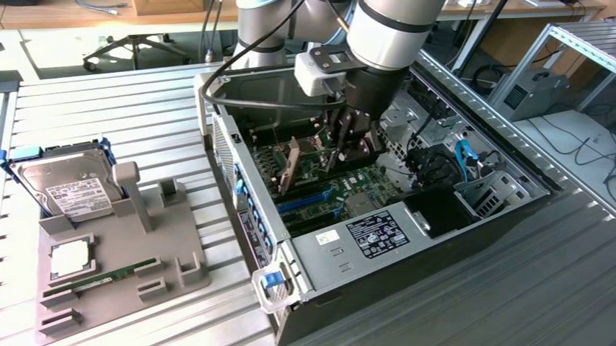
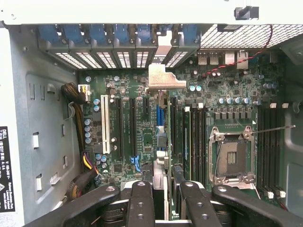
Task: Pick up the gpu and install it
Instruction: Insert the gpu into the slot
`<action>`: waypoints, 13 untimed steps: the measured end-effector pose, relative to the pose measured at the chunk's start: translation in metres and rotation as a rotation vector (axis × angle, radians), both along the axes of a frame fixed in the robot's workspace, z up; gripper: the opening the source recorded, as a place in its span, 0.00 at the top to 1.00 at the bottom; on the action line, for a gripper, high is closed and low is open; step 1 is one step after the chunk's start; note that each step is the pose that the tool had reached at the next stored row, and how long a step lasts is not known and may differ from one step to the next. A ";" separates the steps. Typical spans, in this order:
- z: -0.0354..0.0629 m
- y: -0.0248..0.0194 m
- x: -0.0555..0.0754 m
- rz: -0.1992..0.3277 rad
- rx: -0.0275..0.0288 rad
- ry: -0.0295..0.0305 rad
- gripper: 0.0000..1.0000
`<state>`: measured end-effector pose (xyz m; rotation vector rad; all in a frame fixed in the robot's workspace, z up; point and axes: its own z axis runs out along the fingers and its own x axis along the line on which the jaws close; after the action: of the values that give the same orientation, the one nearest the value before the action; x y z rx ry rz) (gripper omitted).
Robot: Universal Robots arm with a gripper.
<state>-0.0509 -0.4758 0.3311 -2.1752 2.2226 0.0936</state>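
Black fingers (image 2: 163, 208) pinch the gpu (image 2: 163, 142) edge-on, its fan face hidden.

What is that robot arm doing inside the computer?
The arm's gripper is reaching down into an open computer case, holding a gpu edge-on above the motherboard. The card's silver end bracket sits near the rear slot openings, so the card is over the expansion slots. Outside the case, a grey holder carries a hard drive and a memory stick.
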 end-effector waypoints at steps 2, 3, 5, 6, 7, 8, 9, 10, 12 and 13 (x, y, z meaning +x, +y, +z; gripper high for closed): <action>-0.0001 0.0000 0.000 0.000 0.0000 0.0000 0.73; -0.0002 0.0000 -0.001 0.000 0.0000 0.0000 0.73; -0.0003 0.0000 -0.001 0.000 0.0000 0.0000 0.73; -0.0004 0.0000 -0.001 0.000 0.0000 0.0000 0.73; -0.0004 0.0000 -0.002 0.000 0.0000 0.0000 0.73; -0.0005 0.0000 -0.002 0.000 0.0000 0.0000 0.73; -0.0005 0.0000 -0.002 0.000 0.0000 0.0000 0.73; -0.0006 0.0000 -0.002 0.000 -0.0001 0.0000 0.73; -0.0007 0.0000 -0.003 0.000 0.0000 0.0000 0.73; -0.0008 0.0000 -0.003 0.000 0.0000 0.0000 0.73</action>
<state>-0.0539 -0.4758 0.3304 -2.1752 2.2226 0.0936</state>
